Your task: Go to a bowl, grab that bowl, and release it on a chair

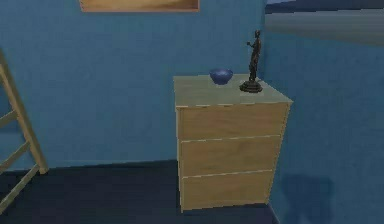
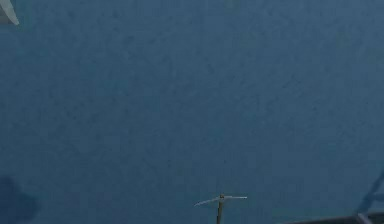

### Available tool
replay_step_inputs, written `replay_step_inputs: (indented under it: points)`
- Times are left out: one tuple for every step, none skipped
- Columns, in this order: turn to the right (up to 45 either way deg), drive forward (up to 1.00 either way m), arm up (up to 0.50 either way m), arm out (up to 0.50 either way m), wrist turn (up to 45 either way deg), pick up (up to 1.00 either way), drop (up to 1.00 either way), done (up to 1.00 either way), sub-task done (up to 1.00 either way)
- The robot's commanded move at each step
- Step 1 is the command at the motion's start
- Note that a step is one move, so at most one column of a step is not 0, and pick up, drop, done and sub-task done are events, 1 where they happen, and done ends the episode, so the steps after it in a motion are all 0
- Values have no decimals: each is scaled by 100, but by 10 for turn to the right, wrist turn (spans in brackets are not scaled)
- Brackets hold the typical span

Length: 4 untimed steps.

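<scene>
ahead of me, at about 1 o'clock in the forward view, a small blue bowl [image 1: 221, 76] sits on top of a light wooden three-drawer dresser [image 1: 230, 150] against the blue wall [image 1: 100, 80]. at the bowl's 3 o'clock, just beside it, stands a dark statuette [image 1: 252, 63]. a pale wooden ladder-like frame [image 1: 20, 130] leans at 9 o'clock, and a framed picture's lower edge [image 1: 138, 5] shows at 11 o'clock. in the arm side view, a thin pale cross-shaped thing [image 2: 222, 201] pokes up at 6 o'clock; i can't identify it. i cannot tell the claw's state.
</scene>
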Motion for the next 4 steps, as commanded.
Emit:
replay_step_inputs:
  points:
    - [60, 0, 0, 0, 0, 0, 0, 0, 0]
    - [0, 55, 0, 0, 0, 0, 0, 0, 0]
    - [-450, 0, 0, 0, 0, 0, 0, 0, 0]
    - [-360, 0, 0, 0, 0, 0, 0, 0, 0]
